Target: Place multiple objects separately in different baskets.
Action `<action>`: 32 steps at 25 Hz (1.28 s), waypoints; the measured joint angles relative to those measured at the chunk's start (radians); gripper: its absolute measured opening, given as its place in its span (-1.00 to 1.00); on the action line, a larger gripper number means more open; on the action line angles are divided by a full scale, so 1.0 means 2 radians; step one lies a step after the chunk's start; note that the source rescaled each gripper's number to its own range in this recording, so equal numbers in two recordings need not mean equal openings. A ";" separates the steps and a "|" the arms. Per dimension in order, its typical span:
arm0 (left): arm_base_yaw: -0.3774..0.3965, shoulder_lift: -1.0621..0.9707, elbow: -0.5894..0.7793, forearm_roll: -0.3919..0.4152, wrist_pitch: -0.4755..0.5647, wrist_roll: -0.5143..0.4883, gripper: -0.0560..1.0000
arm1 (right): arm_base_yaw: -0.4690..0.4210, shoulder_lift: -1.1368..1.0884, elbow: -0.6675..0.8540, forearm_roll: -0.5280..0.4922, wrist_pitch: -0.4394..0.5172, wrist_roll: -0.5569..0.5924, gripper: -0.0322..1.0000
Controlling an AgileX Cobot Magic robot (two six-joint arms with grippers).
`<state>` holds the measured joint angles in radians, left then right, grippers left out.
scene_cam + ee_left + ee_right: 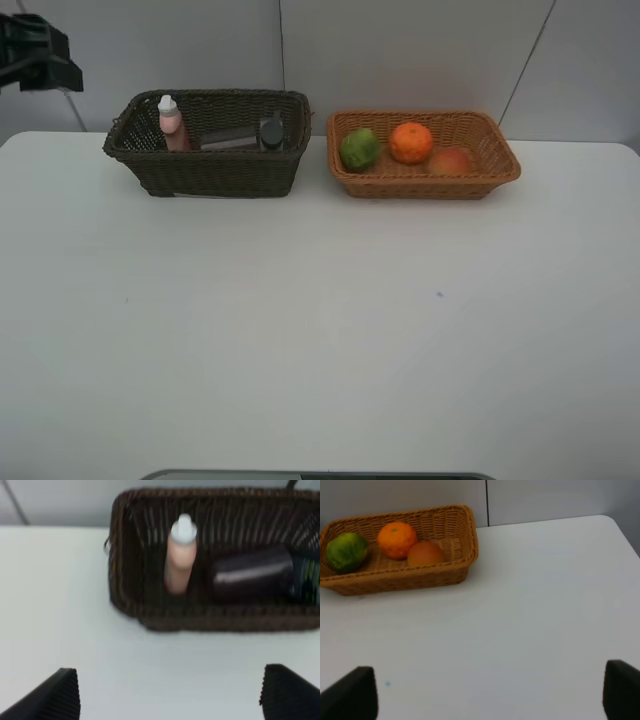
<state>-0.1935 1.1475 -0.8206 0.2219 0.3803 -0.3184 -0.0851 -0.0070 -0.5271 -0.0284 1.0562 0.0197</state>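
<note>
Sitting side by side at the far edge of the white tabletop (320, 330): dark brown basket (215, 172) on the left, orange-tan basket (425, 180) on the right, close but apart. Inside the dark one, pink bottle (171, 123) upright at the left end, translucent mauve cup (252, 572) lying on its side beside it, dark rectangular bottle (271, 131) at the right end. Inside the tan one, green fruit (359, 148), orange (410, 142), peach-like fruit (451, 160) in a row. Left tool (170, 695) spread wide, grasping nothing, facing the dark basket. Right tool (490, 695) likewise released, empty, above bare tabletop near the tan basket.
</note>
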 joint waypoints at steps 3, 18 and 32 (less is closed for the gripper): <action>0.000 -0.105 0.061 -0.010 0.037 0.000 0.87 | 0.000 0.000 0.000 0.000 0.000 0.000 1.00; 0.000 -0.477 0.108 -0.073 0.295 0.106 0.87 | 0.000 0.000 0.000 0.000 0.000 0.000 1.00; 0.000 -0.577 0.148 -0.100 0.354 0.123 0.87 | 0.000 0.000 0.000 0.000 0.000 0.000 1.00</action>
<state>-0.1935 -0.0072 -0.5253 0.0211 1.0879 -0.0733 -0.0851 -0.0070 -0.5271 -0.0284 1.0562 0.0197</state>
